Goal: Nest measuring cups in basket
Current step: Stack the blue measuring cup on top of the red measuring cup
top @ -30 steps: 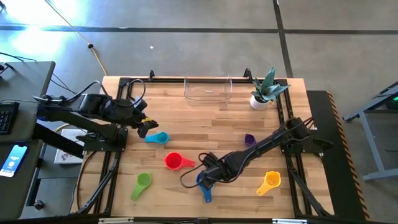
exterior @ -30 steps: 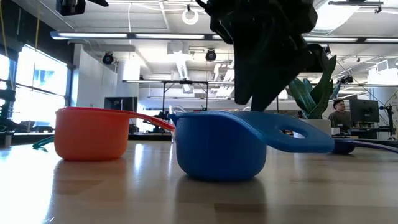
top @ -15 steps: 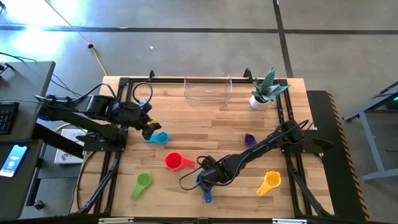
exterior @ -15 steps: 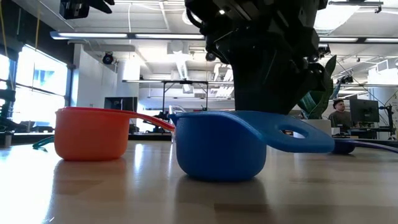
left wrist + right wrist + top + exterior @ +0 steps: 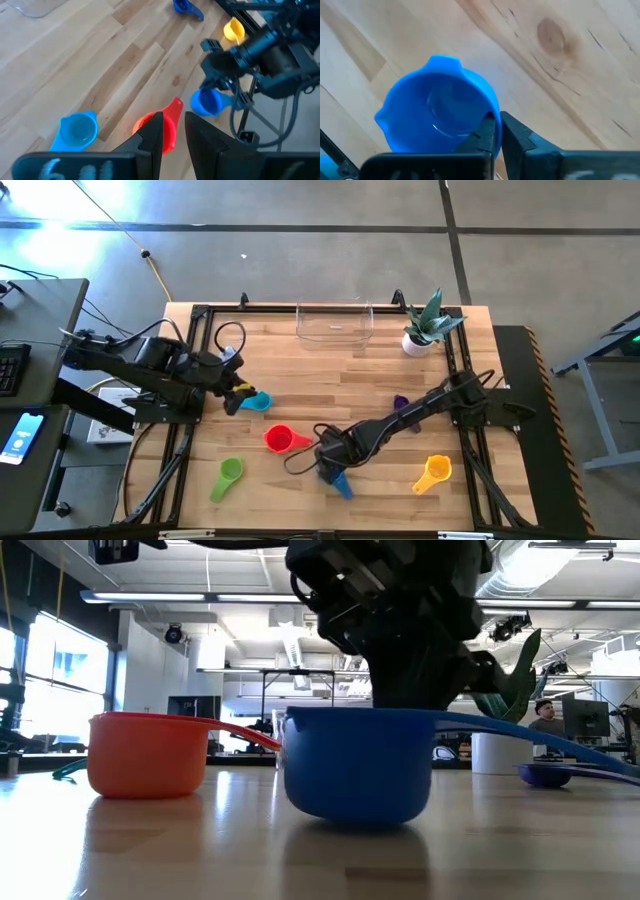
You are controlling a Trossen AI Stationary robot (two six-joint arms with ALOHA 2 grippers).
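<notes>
Starting at your left: the left gripper hangs over the table's left side, just beside the teal measuring cup. In the left wrist view its fingers stand a narrow gap apart with nothing between them. The green measuring cup lies near the front left corner, handle toward the front edge. The red measuring cup sits upright near the middle, handle pointing right toward the right gripper.

The right gripper is down at the blue measuring cup, front of centre. In the right wrist view its fingers are pinched on the cup's rim, one inside the bowl and one outside. This cup is a round, deep scoop with a small pour lip and a flat handle; in the low view it rests on the wood with the gripper's dark bulk directly above, hiding the rim contact.

The purple measuring cup is partly covered by the right arm in the high view; you see its bowl behind the arm and its handle end in front. The yellow measuring cup lies near the front right. The basket, clear-walled, stands at the back edge, well apart from every cup; its outline is faint against the wood. The potted plant stands just to its right.
</notes>
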